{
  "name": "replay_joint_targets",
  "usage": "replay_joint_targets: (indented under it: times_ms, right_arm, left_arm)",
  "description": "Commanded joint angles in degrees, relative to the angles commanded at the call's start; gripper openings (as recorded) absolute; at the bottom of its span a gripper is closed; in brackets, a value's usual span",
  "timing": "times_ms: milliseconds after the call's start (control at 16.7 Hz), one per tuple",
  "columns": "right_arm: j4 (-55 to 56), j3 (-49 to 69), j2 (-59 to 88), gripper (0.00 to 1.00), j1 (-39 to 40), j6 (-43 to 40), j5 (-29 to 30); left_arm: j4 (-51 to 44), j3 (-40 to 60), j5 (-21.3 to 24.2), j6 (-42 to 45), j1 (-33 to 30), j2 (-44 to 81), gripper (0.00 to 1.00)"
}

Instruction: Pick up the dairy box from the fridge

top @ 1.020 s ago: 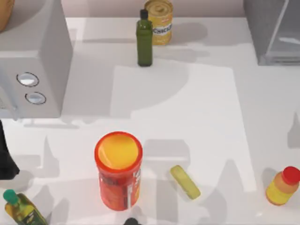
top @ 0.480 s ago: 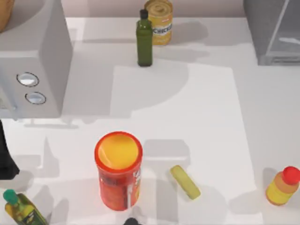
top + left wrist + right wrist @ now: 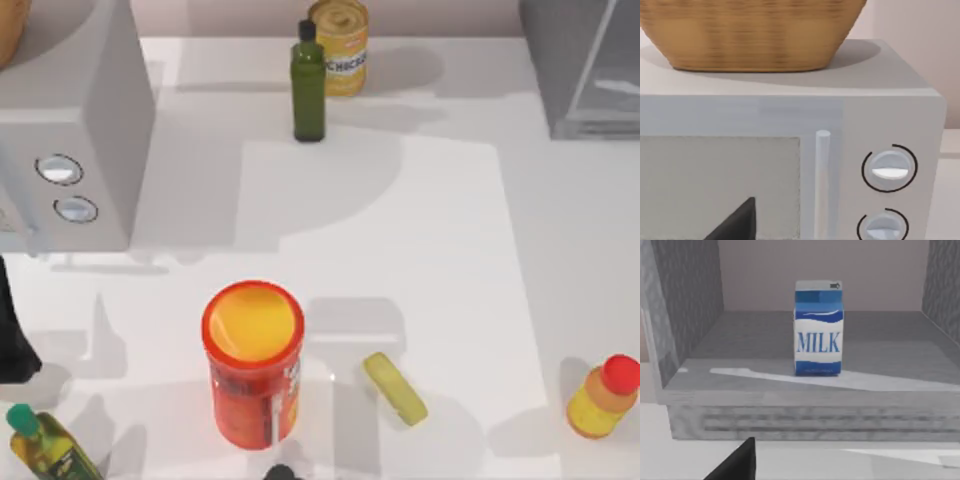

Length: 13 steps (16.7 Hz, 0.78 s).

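Dairy box (image 3: 818, 329): upright on the open fridge (image 3: 790, 410) floor, straight ahead of the right arm's jaws (opening: cannot tell). Approach begun; reach, grasp, lift-out outstanding. Left arm idle at microwave (image 3: 790, 165).

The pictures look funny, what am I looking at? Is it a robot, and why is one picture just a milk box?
It is a computer-drawn robot with two arms at a white table. One camera looks down from above. It sees a green bottle, a yellow can, a big orange tub and a grey box with two dials. Each arm also has a camera on its wrist. The left one looks at that dial box, with a basket on top. The right one looks into the fridge, where the milk carton stands upright. Nothing is held yet.
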Motion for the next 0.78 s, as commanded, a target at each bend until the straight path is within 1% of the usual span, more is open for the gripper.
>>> replay_joint_targets:
  times_ms: [120, 300, 780]
  right_arm:
    - [-0.4, 0.8, 0.5, 1.0, 0.4, 0.0, 0.3]
    - [-3.3, 6.5, 3.7, 1.0, 3.0, -0.3, 2.5]
    - [-20.9, 36.7, 19.5, 1.0, 13.3, -1.2, 14.0]
  left_arm:
    - [0.0, 0.0, 0.0, 0.0, 0.0, 0.0, 1.0]
    - [0.0, 0.0, 0.0, 0.0, 0.0, 0.0, 1.0]
    - [0.0, 0.0, 0.0, 0.0, 0.0, 0.0, 1.0]
